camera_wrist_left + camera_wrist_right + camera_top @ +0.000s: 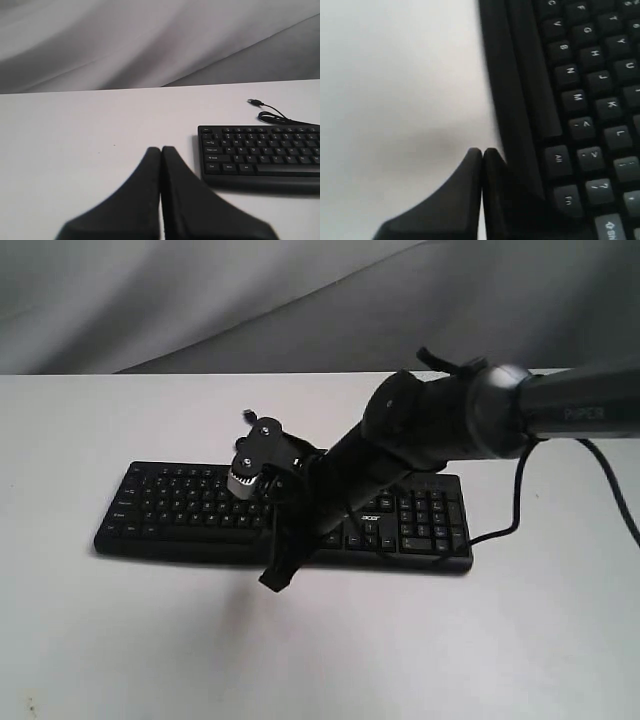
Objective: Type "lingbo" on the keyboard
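The keyboard (180, 505) (260, 150) (590, 100) lay flat on a white table (100, 640), its long side running across the exterior view and its number pad at the right end of that view. A grey cloth backdrop (200, 300) hung in folds behind the table.

The right arm (450, 420), dark and thick, reached in from the right of the exterior view and crossed low over the middle of the keyboard, hiding much of the key field there. At its end the right gripper (275, 580) (481, 152) pointed down and forward, with its tip at the keyboard's front edge. In the right wrist view its two black fingers (460, 200) were pressed flat together with no gap between them and nothing held. They stood just beside the front rim, close to the end of the space bar and the Alt key. Whether the tip touched the rim or the table could not be told.

The left gripper (161, 150) showed only in the left wrist view. Its jaws were likewise squeezed together, empty, over bare table and apart from the keyboard's Ctrl corner.

A thin black cable (280, 117) lay in a loose curl on the table behind the keyboard. A small white logo (370, 507) sat between the keyboard's main keys and its number pad, and the cable's plug (255, 102) lay free on the table.
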